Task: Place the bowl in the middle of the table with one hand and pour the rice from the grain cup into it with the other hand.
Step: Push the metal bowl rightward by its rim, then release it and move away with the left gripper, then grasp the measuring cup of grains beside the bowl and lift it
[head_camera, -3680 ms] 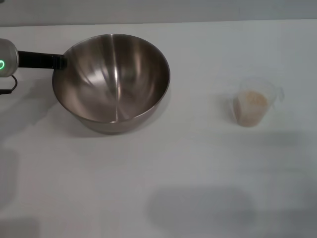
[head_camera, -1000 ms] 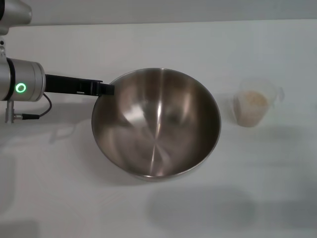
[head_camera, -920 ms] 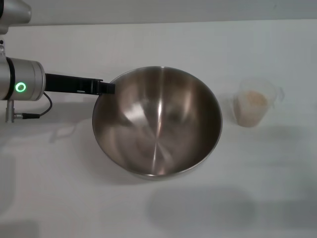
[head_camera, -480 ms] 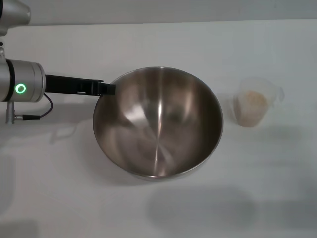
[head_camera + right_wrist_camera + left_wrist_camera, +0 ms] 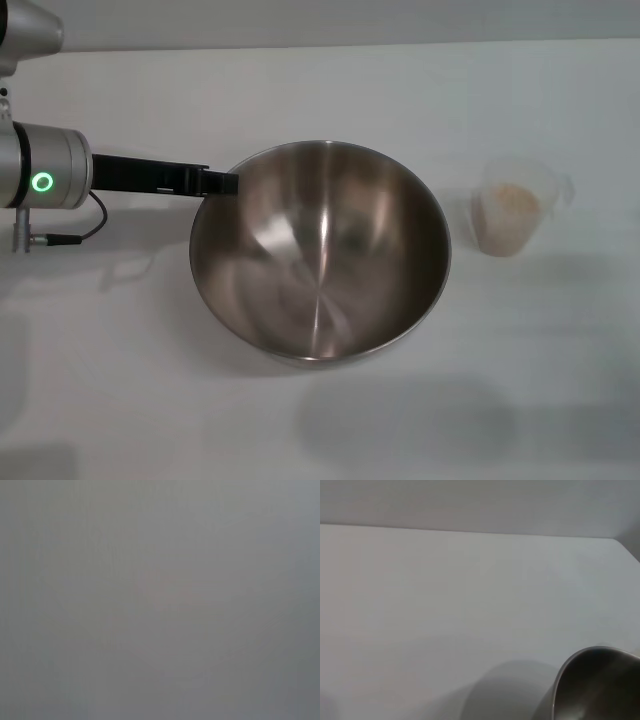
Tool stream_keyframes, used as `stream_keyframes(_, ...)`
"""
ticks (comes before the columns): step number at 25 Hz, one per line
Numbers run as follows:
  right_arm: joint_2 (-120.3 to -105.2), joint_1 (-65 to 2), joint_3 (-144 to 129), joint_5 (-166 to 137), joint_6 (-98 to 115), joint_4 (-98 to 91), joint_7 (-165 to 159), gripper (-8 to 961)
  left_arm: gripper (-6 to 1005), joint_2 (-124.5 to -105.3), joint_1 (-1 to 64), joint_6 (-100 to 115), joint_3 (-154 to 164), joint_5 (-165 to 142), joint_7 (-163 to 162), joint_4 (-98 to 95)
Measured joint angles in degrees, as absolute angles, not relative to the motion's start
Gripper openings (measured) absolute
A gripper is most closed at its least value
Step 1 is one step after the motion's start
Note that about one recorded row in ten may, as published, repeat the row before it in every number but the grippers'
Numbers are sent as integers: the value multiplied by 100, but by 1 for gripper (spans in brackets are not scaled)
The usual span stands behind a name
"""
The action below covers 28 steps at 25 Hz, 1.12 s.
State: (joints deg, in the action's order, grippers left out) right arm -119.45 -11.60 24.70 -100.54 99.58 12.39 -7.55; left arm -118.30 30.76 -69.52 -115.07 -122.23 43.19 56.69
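L pincer (image 5: 222,183) sits at the bowl (image 5: 320,250) rim, left-rear side, black fingers clamped on the rim edge, so it's grasping the bowl. Arm comes in flat from the left w/ a green ring light on the wrist. R pincer isn't in the head view, and its wrist cam shows only blank grey, so nothing to say on it.

Handling, my read: bowl is thin stainless, stiff, prob light for its size but wide, so a single rim pinch puts a lot of leverage on the grip. Smooth metal = slippery, could pivot in the fingers. The rim is the only real hold; walls are too curved and wide to span.

Looks: big round bowl, brushed shiny inside w/ streaky reflections, empty, approx mid-bench (image 5: 150,400). Can't tell if the base is fully down or just off the surface. Left wrist view catches only one curved edge of it.

Grain cup (image 5: 510,206) stands upright, right of the bowl, close but not touching. Clear plastic, tapered, small spout or handle nub on its right side, rice (image 5: 510,200) fills part of it. Likely light, a bit flexy, easy to tip. Grab around the body, not too high, spout facing the bowl.
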Motion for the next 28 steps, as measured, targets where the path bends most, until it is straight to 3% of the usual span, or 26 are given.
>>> stream_keyframes(7, -11945, -1151, 2470, -10054, 9958, 1239, -755, 815, 170, -11820, 3077, -7206, -11525, -11906, 4598, 5795)
stream_keyframes(13, -11944, -1158, 2470, -10065, 9958, 1239, -755, 815, 339, -11806, 3076, -7355, -11605, -11654, 4825, 6048)
stream_keyframes(17, -11944, -1160, 2470, -10070, 9958, 1239, -755, 816, 565, -11818, 3172, -7143, -12036, -11643, 5196, 6303)
stream_keyframes(19, -11940, -1160, 2470, -10071, 9958, 1239, -755, 816, 610, -11829, 3137, -6961, -12055, -11642, 5345, 6435)
stream_keyframes(23, -11937, -1161, 2470, -10075, 9958, 1238, -755, 816, 699, -11861, 2599, -5052, -11298, -11620, 6017, 7190)
stream_keyframes(26, -11936, -1155, 2470, -10068, 9957, 1231, -755, 816, 766, -11860, 1962, -2538, -9999, -11577, 6462, 7597)
stream_keyframes(27, -11935, -1149, 2470, -10065, 9958, 1230, -755, 816, 788, -11854, 1704, -781, -9062, -11635, 6625, 7553)
stream_keyframes(28, -11935, -1149, 2470, -10065, 9958, 1230, -755, 816, 794, -11854, 1704, -781, -9062, -11635, 6625, 7553)
